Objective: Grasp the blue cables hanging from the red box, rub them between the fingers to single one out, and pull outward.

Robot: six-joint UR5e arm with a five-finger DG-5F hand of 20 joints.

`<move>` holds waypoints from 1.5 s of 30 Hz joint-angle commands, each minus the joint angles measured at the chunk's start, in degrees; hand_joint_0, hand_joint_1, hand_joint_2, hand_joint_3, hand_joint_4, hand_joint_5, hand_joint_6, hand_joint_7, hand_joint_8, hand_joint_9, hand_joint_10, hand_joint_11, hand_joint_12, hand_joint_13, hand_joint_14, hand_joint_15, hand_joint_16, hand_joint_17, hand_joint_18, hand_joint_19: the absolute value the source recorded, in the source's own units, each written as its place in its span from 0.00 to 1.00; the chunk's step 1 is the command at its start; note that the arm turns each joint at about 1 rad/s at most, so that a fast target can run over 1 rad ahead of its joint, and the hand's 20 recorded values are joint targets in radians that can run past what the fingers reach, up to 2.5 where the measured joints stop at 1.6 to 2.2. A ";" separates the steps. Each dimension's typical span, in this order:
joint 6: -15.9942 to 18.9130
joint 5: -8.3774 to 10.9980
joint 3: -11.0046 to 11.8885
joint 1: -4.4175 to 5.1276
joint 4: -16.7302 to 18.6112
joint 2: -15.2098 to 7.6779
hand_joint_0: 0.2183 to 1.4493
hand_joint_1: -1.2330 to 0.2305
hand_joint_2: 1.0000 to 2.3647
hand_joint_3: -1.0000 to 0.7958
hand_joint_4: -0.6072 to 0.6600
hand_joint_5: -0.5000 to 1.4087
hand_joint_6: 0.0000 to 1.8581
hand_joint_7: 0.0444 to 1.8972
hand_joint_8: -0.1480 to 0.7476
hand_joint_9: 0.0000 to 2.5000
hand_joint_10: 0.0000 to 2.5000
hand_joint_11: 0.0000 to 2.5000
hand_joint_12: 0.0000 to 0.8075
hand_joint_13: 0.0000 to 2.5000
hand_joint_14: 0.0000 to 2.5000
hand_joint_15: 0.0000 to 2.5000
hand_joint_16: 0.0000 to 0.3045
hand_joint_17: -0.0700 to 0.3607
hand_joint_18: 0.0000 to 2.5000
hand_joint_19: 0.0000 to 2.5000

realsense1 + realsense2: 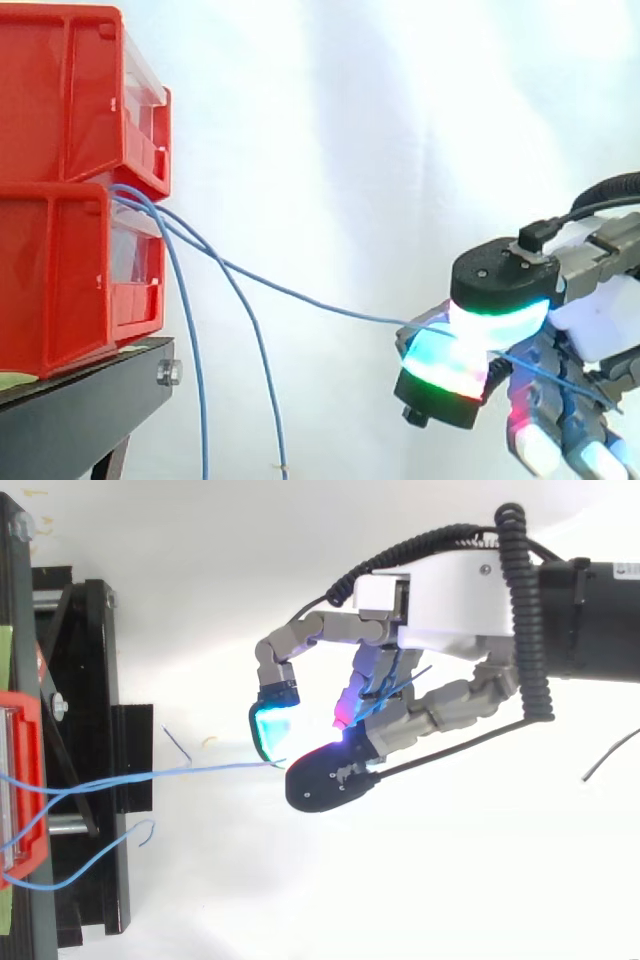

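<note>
1. Side view: I see two stacked red bins on a black stand. Thin blue cables come out where the bins meet, and two hang slack. A single cable slopes out to the hand, pinched between glowing pads.
2. Top view: the hand nips the single cable between a cyan pad and the thumb, well apart from the bins.

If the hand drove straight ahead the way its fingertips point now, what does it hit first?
Probably the loose thin blue cables hanging ahead of the hand, then the black stand below the bins; depth is unclear.
</note>
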 commanded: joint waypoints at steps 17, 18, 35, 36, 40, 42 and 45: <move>-2.05 0.02 -0.93 -0.64 -3.26 2.57 0.29 0.36 0.01 0.54 0.40 0.30 0.34 0.77 0.56 0.50 0.00 0.01 0.60 0.52 0.00 0.13 0.22 0.51 0.52 0.18; -2.49 0.02 -1.20 -0.64 -2.12 2.57 0.29 0.36 0.01 0.54 0.40 0.30 0.34 0.77 0.56 0.50 0.00 0.01 0.60 0.52 0.00 0.13 0.22 0.51 0.52 0.18; -3.28 -0.86 -8.67 -0.20 18.36 2.66 0.29 0.36 0.01 0.53 0.40 0.30 0.34 0.78 0.55 0.52 0.00 0.03 0.59 0.53 0.01 0.14 0.21 0.50 0.52 0.19; -3.28 -0.86 -9.11 -0.20 19.85 2.66 0.29 0.36 0.01 0.54 0.40 0.30 0.34 0.78 0.55 0.52 0.00 0.03 0.59 0.53 0.01 0.14 0.21 0.50 0.52 0.19; -3.19 -2.97 -13.15 -0.20 27.15 3.10 0.29 0.36 0.01 0.54 0.40 0.30 0.34 0.78 0.55 0.53 0.00 0.03 0.59 0.53 0.01 0.14 0.21 0.50 0.52 0.19; -2.93 -2.88 -15.26 -0.20 28.73 3.98 0.29 0.35 0.01 0.54 0.40 0.30 0.34 0.77 0.55 0.53 0.00 0.03 0.59 0.53 0.01 0.14 0.21 0.50 0.52 0.19; -2.23 -2.26 -18.69 -0.20 31.10 5.74 0.29 0.35 0.01 0.54 0.40 0.30 0.34 0.78 0.55 0.53 0.00 0.03 0.59 0.53 0.01 0.14 0.21 0.50 0.52 0.19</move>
